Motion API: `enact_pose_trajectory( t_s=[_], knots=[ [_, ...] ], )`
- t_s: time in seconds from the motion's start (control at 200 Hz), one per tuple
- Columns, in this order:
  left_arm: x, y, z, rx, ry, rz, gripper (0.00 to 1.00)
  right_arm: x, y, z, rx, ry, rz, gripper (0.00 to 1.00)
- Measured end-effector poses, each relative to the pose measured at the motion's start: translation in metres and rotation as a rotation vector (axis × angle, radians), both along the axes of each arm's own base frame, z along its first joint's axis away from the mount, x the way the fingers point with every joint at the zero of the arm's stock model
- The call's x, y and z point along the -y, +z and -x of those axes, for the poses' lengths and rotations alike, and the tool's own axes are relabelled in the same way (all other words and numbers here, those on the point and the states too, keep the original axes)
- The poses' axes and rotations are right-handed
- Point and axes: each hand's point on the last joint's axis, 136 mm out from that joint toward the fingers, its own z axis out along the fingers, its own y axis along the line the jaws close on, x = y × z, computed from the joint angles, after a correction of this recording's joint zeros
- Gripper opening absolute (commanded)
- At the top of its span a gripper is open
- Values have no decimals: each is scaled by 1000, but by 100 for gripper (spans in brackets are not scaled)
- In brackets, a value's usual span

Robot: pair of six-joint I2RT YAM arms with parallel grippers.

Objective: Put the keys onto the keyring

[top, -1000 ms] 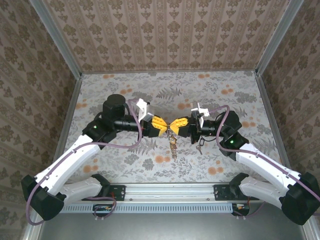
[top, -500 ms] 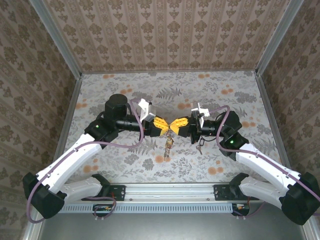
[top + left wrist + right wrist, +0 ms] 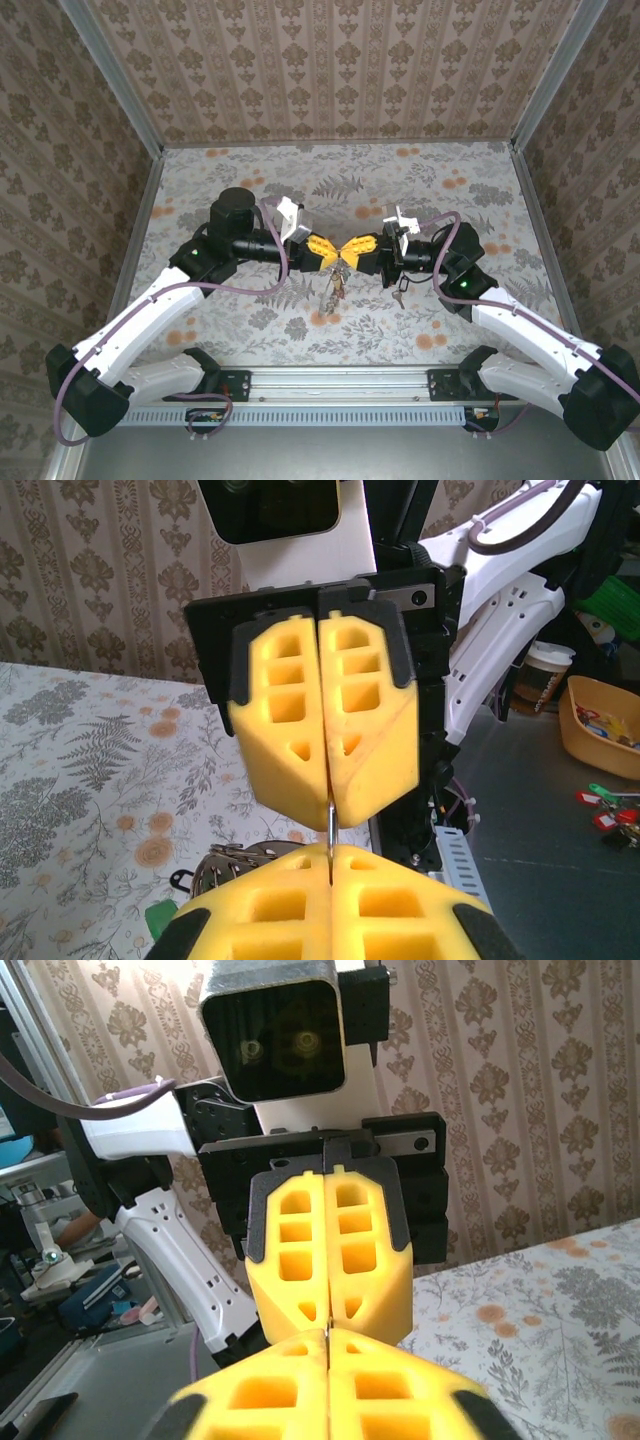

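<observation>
Flowery paper covers the counter [image 3: 240, 170] and patterned walls [image 3: 330, 70] close it in, and out in the middle the two arms meet nose to nose above the surface. From overhead the left hand [image 3: 336, 256] and the right hand [image 3: 351, 252] touch at the fingertips. The keyring [image 3: 339, 278] dangles just under that meeting point, with its keys [image 3: 328, 296] trailing down toward the counter. Seen from the left wrist, a thin strip of metal [image 3: 329, 828] runs edge-on out of the seam of the right hand and into the seam of the left. I take it for the ring's own wire, though it could be a key blade. Both hands have their yellow pads [image 3: 285, 740] pressed together on it, with no gap that I can make out. A small dark key-like shape [image 3: 398, 296] lies on the counter near the right arm, apart from the bunch. To my eye the ring is light, hard and springy, and slick against foam, so it will twist or slide if pinched loosely. The hanging keys will swing and tug at it too. The best hold, I'd say, is on bare wire well clear of the keys, laid flat across the pads, with the split end left free for the next key.
</observation>
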Motion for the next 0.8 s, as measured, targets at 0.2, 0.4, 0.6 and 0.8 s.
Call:
enact_pose_trajectory(
  t_s=[0.2, 0.4, 0.6, 0.8],
  knots=[
    [-5, -15, -2, -9, 26, -68, 0, 15, -4, 0, -25, -111, 57, 88],
    [-19, -23, -4, -17, 73, -116, 0, 50, -27, -25, -152, -390, 193, 100],
    [-27, -20, -8, -7, 107, -110, 0, 90, -119, -62, -498, -692, 505, 92],
    [-28, -38, -13, -41, 137, -147, 0, 119, -201, -52, -772, -803, 773, 86]
  ],
)
